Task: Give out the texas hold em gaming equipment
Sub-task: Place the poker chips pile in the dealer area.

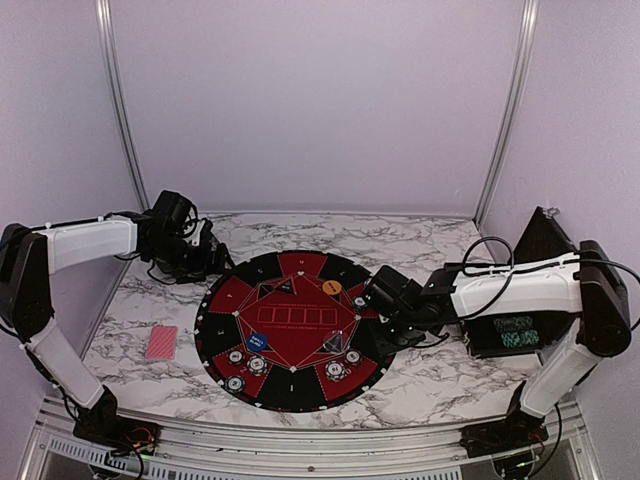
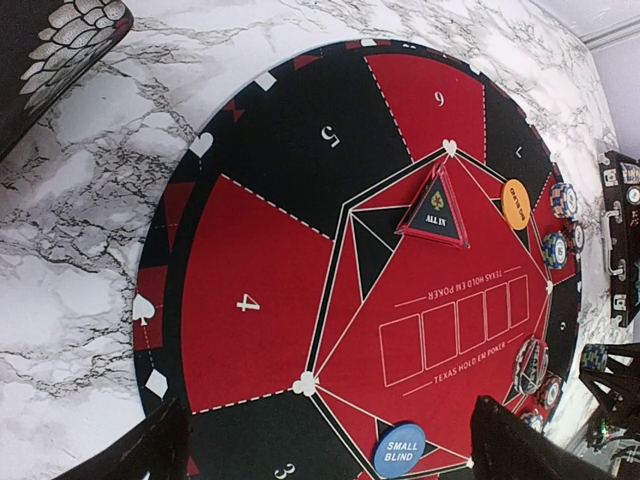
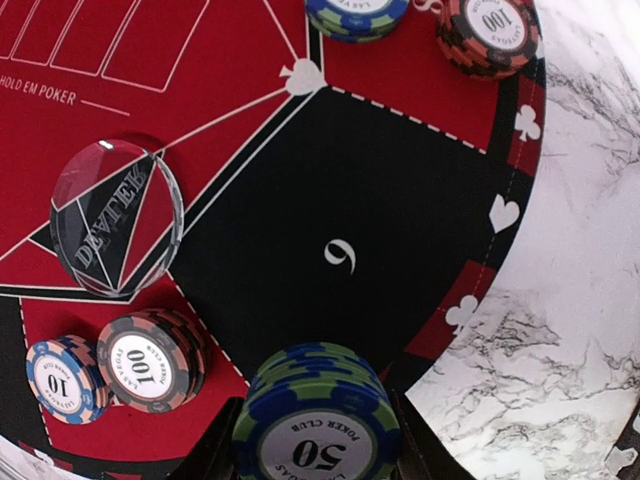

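Your right gripper [image 3: 315,455] is clamped on a chip stack [image 3: 316,385] over the mat [image 3: 400,180]; left gripper [image 2: 330,455] gapes wide, empty.

Round black-and-red mat [image 1: 296,388] sits mid-desk, printed "TEXAS HOLD EM POKER", with numbered segments around the rim. The desk [image 1: 420,240] is white marble-pattern. A black box case [image 1: 545,238] is at the right edge, lid up. Lavender backdrop [image 1: 320,100], aluminium posts far left [image 1: 118,100] and far right [image 1: 510,100].
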`<action>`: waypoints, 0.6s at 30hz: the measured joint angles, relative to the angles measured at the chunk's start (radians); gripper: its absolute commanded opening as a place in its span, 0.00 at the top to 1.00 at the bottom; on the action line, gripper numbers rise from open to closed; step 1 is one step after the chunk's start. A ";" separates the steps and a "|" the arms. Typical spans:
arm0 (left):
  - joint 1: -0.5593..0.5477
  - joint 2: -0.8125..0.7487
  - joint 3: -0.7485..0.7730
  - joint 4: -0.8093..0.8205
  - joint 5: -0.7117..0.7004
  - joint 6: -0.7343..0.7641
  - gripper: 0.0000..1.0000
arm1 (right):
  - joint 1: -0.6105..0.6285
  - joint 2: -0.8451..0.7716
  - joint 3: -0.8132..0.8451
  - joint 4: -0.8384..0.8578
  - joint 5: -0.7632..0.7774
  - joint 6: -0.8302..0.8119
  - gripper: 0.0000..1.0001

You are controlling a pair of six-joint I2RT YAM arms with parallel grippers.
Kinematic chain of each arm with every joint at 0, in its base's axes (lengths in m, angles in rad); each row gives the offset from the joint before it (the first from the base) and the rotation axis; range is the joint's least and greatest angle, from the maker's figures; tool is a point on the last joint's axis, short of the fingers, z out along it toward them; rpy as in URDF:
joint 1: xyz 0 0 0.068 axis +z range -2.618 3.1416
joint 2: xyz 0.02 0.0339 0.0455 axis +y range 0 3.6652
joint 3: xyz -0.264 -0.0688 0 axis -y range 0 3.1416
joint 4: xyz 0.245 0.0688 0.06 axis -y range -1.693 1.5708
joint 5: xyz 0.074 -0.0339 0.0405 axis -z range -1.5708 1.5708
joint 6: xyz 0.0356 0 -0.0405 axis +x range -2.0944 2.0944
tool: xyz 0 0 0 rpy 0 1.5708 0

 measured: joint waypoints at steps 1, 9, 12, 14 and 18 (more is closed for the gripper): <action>0.000 0.000 0.000 0.000 0.000 0.000 0.01 | 0.006 0.000 -0.004 0.001 0.001 0.007 0.71; 0.000 0.000 0.000 0.000 0.000 0.000 0.01 | 0.068 0.000 -0.024 -0.001 0.006 0.060 0.71; 0.000 0.000 0.000 0.000 0.000 0.000 0.01 | 0.094 -0.002 -0.032 -0.001 0.007 0.082 0.71; 0.000 0.000 0.000 0.000 0.000 0.000 0.01 | 0.108 -0.006 -0.042 0.001 0.007 0.098 0.71; 0.000 0.000 0.000 0.000 0.000 0.000 0.01 | 0.135 -0.008 -0.056 0.002 0.008 0.124 0.71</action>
